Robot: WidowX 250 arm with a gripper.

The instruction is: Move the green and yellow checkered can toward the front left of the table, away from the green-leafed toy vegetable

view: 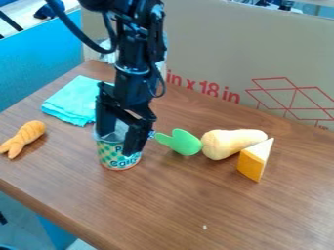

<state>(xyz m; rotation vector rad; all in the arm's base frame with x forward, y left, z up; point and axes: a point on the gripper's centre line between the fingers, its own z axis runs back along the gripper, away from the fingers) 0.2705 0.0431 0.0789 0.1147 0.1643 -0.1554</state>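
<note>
Red print [203, 89] on cardboard [215, 44], lettering [124, 161] on can [111, 152]

Wood-grain table [176, 207], smooth, slightly glossy; cardboard [209, 53] matt; cloth [73, 100] soft, folded; can [118, 155] paper-labelled.

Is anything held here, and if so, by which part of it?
It cannot be told: the gripper is down at the upper part of the can, but whether it grips it there is unclear.
</note>
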